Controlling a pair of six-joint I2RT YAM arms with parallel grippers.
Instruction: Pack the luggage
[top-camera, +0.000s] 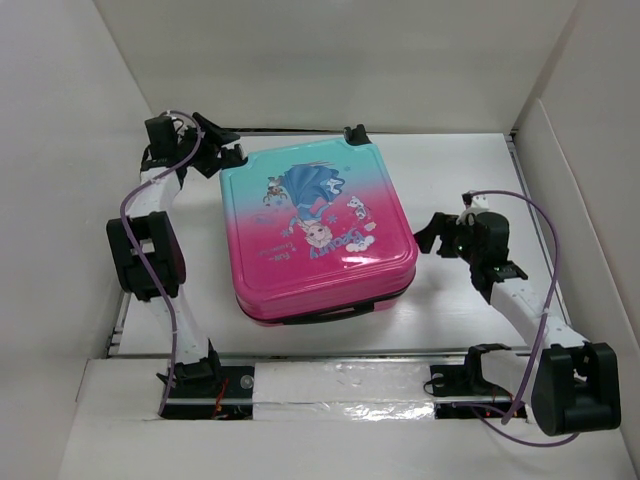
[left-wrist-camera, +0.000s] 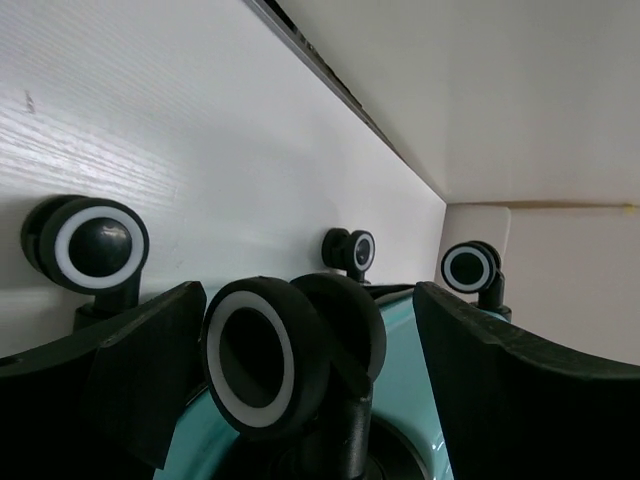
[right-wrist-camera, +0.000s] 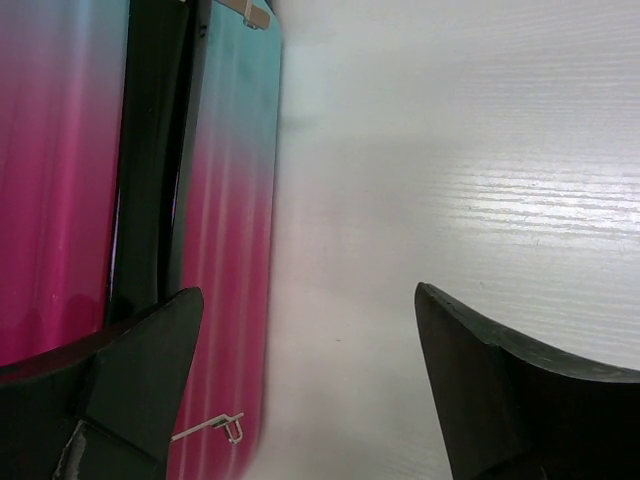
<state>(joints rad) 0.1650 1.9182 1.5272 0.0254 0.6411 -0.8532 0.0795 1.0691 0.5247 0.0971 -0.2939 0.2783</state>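
The luggage (top-camera: 310, 235) lies flat and closed in the middle of the white table, printed side up, teal end far, pink end near. My left gripper (top-camera: 225, 155) is open at its far left corner. In the left wrist view (left-wrist-camera: 310, 380) the jaws stand on either side of a black-and-white wheel (left-wrist-camera: 265, 365); whether they touch it I cannot tell. Three more wheels (left-wrist-camera: 95, 245) show beyond. My right gripper (top-camera: 432, 235) is open and empty just right of the luggage. In the right wrist view (right-wrist-camera: 310, 390) it sits beside the pink side wall (right-wrist-camera: 225, 200), near a metal zipper pull (right-wrist-camera: 215, 428).
White enclosure walls (top-camera: 60, 200) stand close on the left, back and right. A taped rail (top-camera: 330, 385) runs along the near edge between the arm bases. Purple cables (top-camera: 545, 300) loop beside each arm. Bare table (top-camera: 470, 170) shows right of the luggage.
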